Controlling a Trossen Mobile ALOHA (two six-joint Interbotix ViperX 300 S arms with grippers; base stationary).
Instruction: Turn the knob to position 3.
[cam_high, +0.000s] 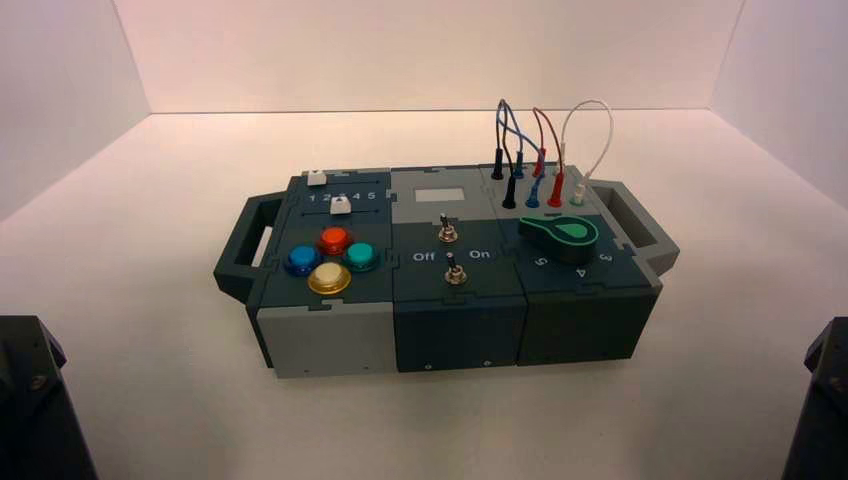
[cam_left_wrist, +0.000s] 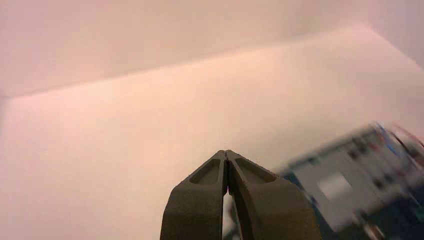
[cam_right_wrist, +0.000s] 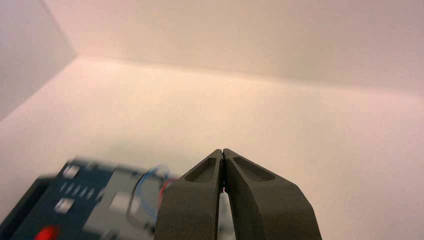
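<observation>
The dark green knob (cam_high: 560, 234) with its bright green inlay sits on the right section of the box (cam_high: 330, 335), in front of the wires. The white numeral 3 (cam_high: 604, 258) lies just in front and to the right of it, in a curved row of numerals. Both arms are moving, raised well above the table: the left arm (cam_high: 30, 400) and the right arm (cam_high: 825, 395). My left gripper (cam_left_wrist: 225, 151) is shut on nothing, and so is my right gripper (cam_right_wrist: 222, 150). Neither wrist view shows the knob.
Four coloured push buttons (cam_high: 332, 258) and two white sliders (cam_high: 340, 205) occupy the box's left section, and two metal toggle switches (cam_high: 448, 232) the middle one. Looped wires (cam_high: 540, 130) rise at the back right. Handles (cam_high: 240, 250) jut from both ends. White walls enclose the table.
</observation>
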